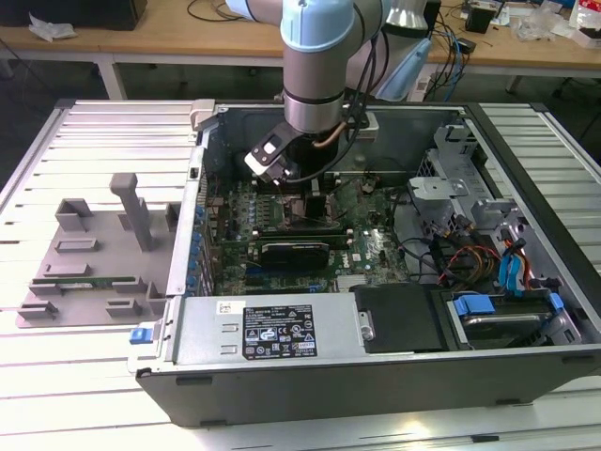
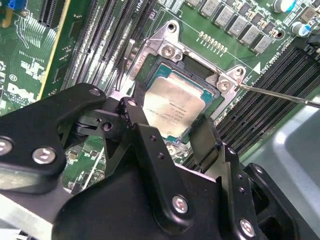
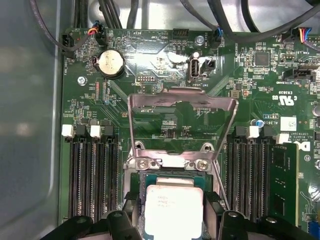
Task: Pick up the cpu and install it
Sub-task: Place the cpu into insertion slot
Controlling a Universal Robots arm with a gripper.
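Hand, second wrist view: black hand (image 2: pixel 170 111) sat closest to the lens, its fingers (image 2: pixel 202 137) clamped on opposite edges of the cpu (image 2: pixel 175 102)
Cpu, second wrist view: level over the socket frame (image 2: pixel 167 50); seated or not, I could not tell
Lever, second wrist view: thin lever (image 2: pixel 280 95) stuck out past the frame's corner
First wrist view: cpu (image 3: pixel 174 212) lay between the fingers (image 3: pixel 131 210), load plate (image 3: pixel 182 112) stood open beyond it, memory slots (image 3: pixel 95 175) ran on both sides
Exterior view: hand (image 1: pixel 310 183) reached down inside the open computer case (image 1: pixel 376 385), over the motherboard (image 1: pixel 376 249); case rested on a slatted counter (image 1: pixel 94 132)
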